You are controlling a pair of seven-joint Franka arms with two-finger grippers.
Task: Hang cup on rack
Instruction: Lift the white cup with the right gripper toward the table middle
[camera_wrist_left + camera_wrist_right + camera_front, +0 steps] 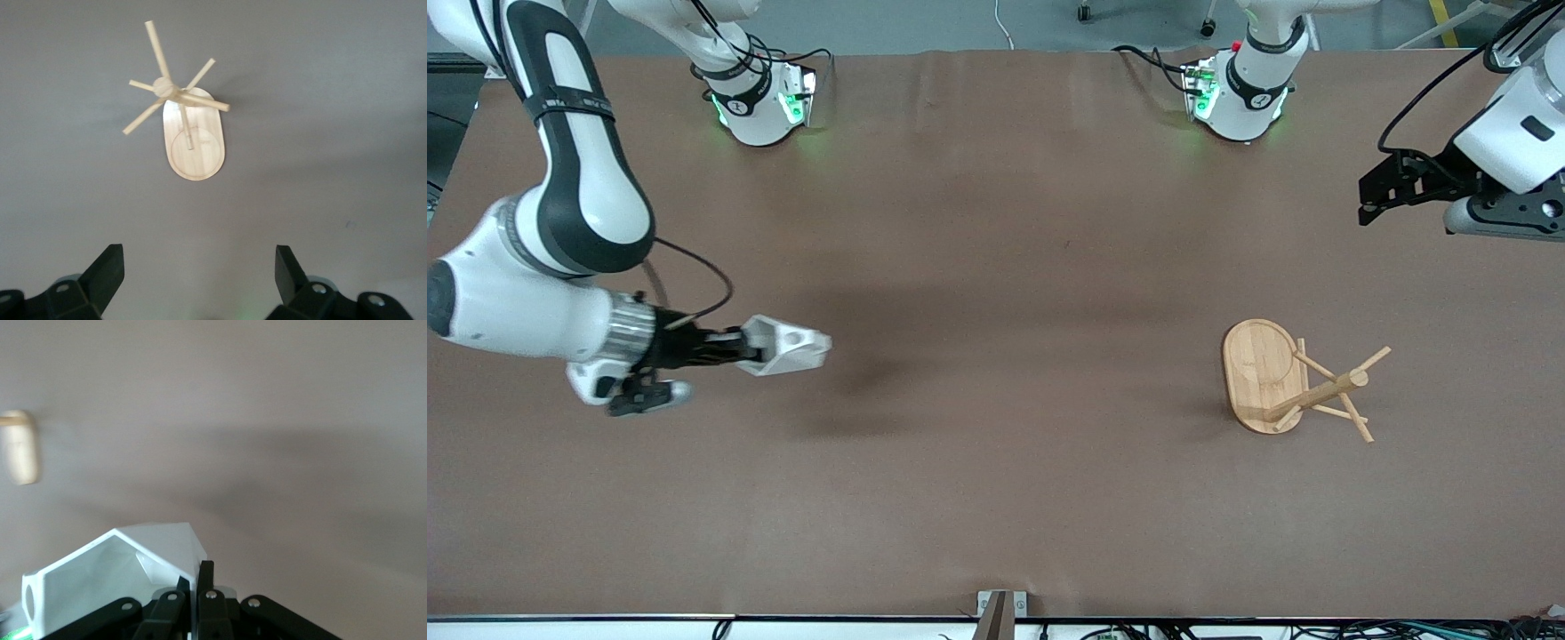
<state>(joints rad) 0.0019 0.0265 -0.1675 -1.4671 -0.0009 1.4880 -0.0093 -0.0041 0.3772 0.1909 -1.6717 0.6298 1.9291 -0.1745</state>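
**A:** The right gripper (751,347) is up over the brown desk (996,498) toward the right arm's end, clamped on the small white faceted cup with the blocky, hole-pierced handle (790,345). The cup is off the surface, mouth turned sideways, with its shadow on the desk just beneath.

**B:** And the target?

**A:** The light bamboo mug rack with the oval base, central post and thin angled pegs (1294,382) stands well apart from the cup, toward the left arm's end of the desk. No peg carries anything yet.

**B:** So which step is this?

**A:** I'd call it the carry: the cup is grasped and lifted, the hanging not yet done. The next move, as I judge it, calls for bringing the cup to mid-desk and handing it to the left gripper, which closes on it just before the right one lets go.

**B:** The left arm?

**A:** Waiting. The left gripper (199,270) hangs above the desk's left-arm end with its jaws spread wide and nothing between them; its wrist view looks down on the rack.

**B:** Any brand or lettering?

**A:** None I can read on cup or rack. The arms' bases show small markings, too tiny to make out.
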